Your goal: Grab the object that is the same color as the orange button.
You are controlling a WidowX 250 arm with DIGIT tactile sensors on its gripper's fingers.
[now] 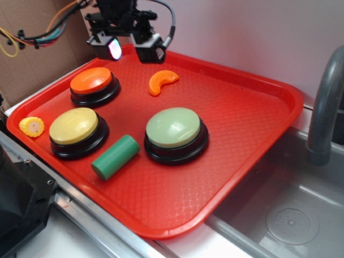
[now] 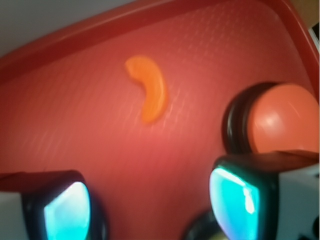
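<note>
The object, a small glossy orange crescent [image 1: 162, 81] [image 2: 149, 93], lies on the red tray [image 1: 242, 107] toward its back edge. The orange button [image 1: 91, 81] [image 2: 283, 118], a dome on a black base, sits to its left at the tray's back left. My gripper [image 1: 131, 49] [image 2: 150, 202] hovers above the tray's back rim, between and behind the two, open with nothing between its glowing cyan pads [image 2: 235, 197]. In the wrist view the crescent lies ahead of the jaws, apart from them.
A yellow-topped button [image 1: 75, 128], a pale green-topped button [image 1: 174, 130] and a green cylinder [image 1: 115, 157] share the tray. A yellow corn piece [image 1: 32, 127] rests at its left rim. A grey faucet [image 1: 325, 102] and sink [image 1: 285, 215] are at the right; cardboard and cables stand behind.
</note>
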